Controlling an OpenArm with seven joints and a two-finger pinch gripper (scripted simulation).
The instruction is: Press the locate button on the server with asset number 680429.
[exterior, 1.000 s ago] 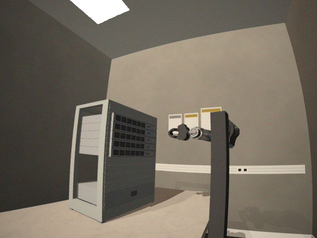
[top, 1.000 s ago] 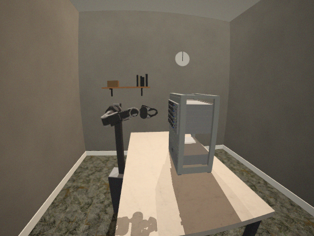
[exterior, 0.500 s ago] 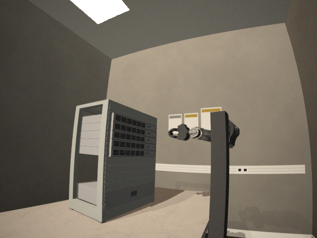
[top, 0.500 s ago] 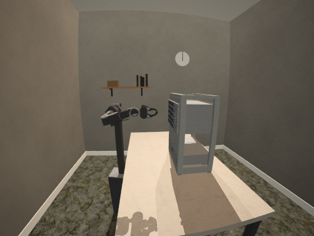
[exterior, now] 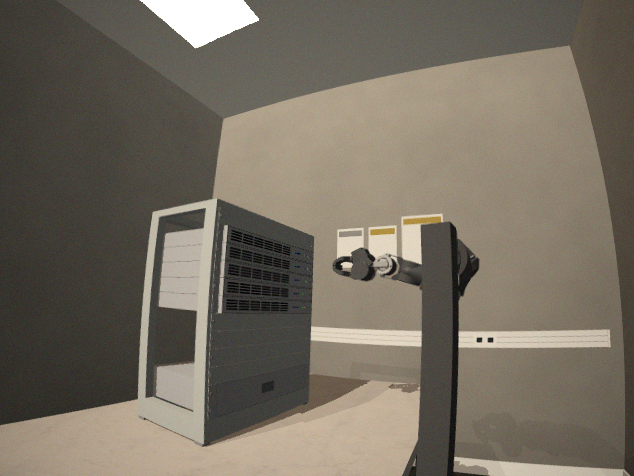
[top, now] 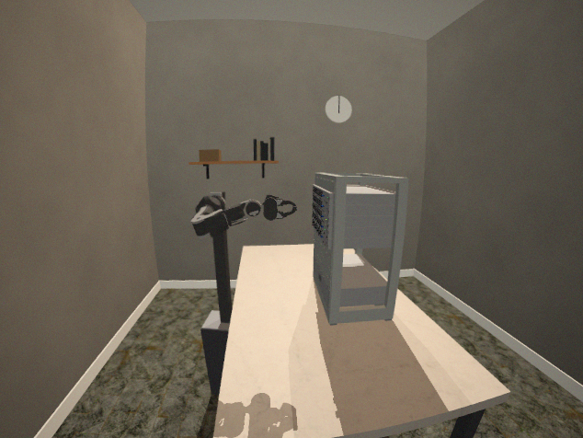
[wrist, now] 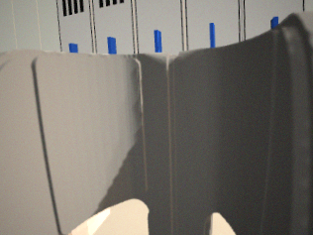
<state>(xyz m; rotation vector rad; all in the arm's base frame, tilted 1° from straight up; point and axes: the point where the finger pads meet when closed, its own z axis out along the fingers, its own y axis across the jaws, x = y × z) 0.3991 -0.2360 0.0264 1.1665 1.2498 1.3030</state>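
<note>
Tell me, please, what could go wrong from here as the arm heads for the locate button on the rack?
1. The shut gripper fills the wrist view; its fingers hide the servers' labels and lights, so the wrong server could be pressed.
2. The rack stands tall and free on the table, and the servers sit high in it; a hard push there might tip or shift it.
3. The server fronts are closely stacked, so a blunt tip might hit a neighbouring button.
</note>
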